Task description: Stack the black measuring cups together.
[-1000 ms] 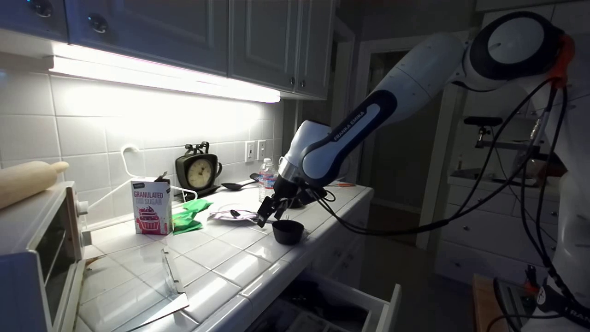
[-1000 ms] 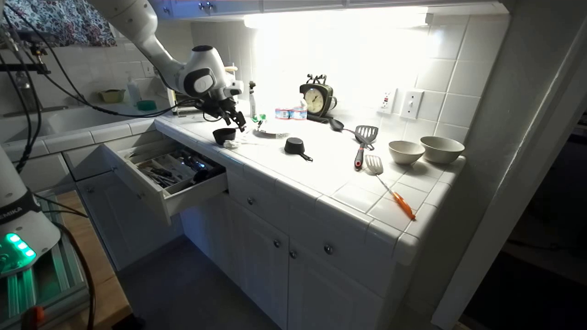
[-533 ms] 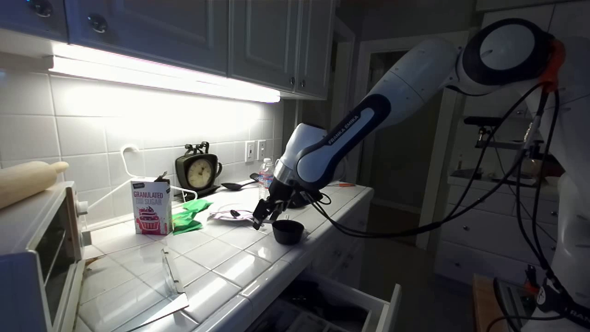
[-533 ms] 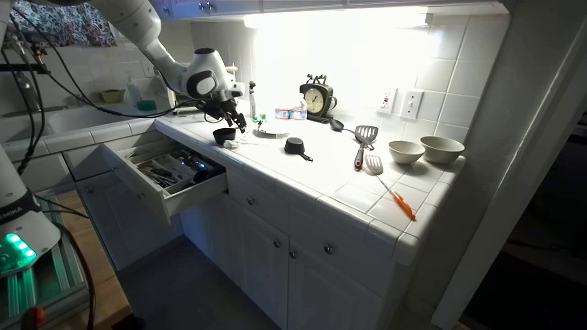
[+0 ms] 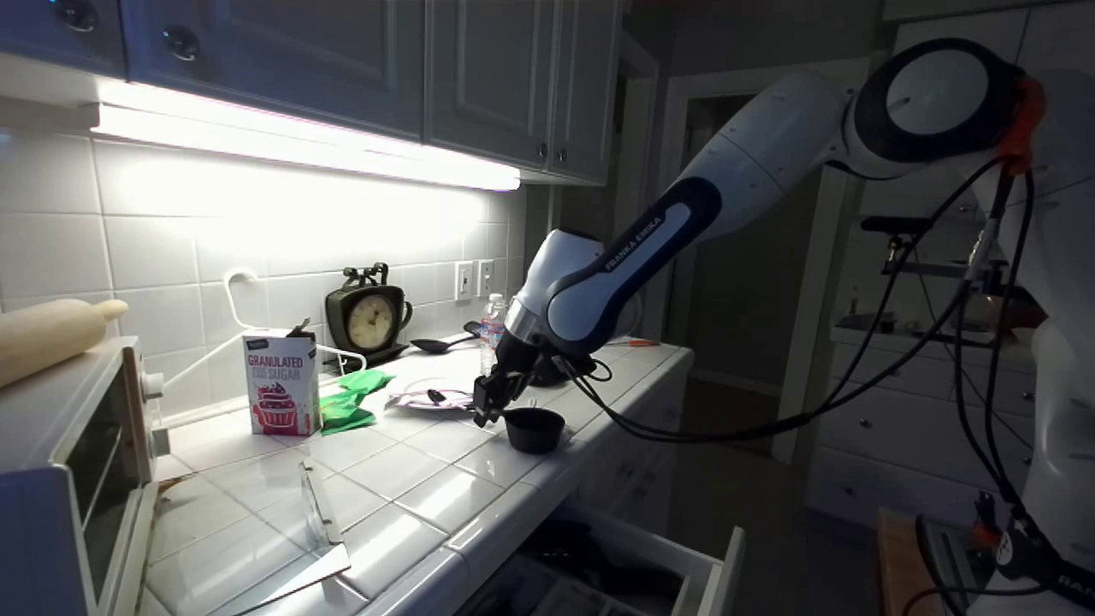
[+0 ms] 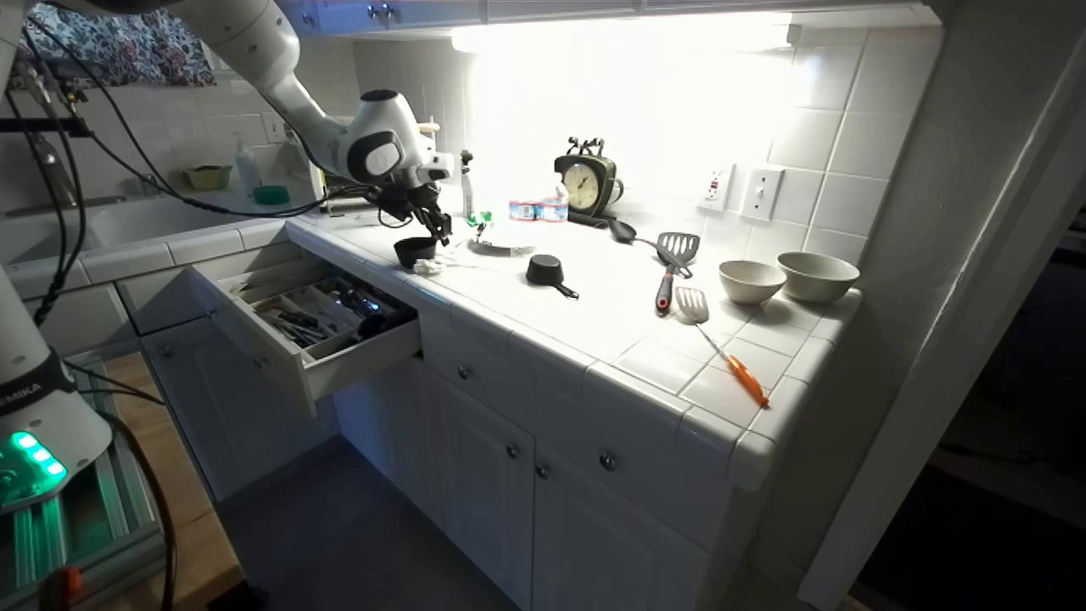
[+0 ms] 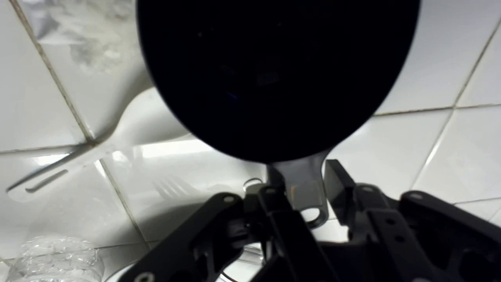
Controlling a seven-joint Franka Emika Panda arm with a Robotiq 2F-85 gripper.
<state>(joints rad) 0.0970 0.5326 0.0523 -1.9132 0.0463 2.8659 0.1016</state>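
A black measuring cup (image 5: 535, 432) stands upright on the counter near its front edge, and it also shows in an exterior view as a dark cup (image 6: 414, 253). In the wrist view the round black cup (image 7: 274, 78) fills the upper middle, its handle (image 7: 307, 188) pointing down between the fingers. My gripper (image 7: 305, 182) is closing on this handle, one pad on each side. In an exterior view the gripper (image 5: 489, 415) sits low beside the cup. Another black measuring cup (image 6: 545, 270) lies upside down further along the counter, handle toward the front edge.
A white spoon-like utensil (image 7: 145, 121) and a clear bottle (image 7: 54, 258) lie close to the upright cup. A plate (image 6: 501, 248) is behind. An open drawer (image 6: 365, 369) juts out below the counter. Spatulas (image 6: 679, 246) and bowls (image 6: 752, 283) stand farther along.
The gripper shifted slightly toward the toaster-oven side and stopped beside the cup. Its fingers, spread apart earlier, are coming together on the handle. The cups stayed in place.
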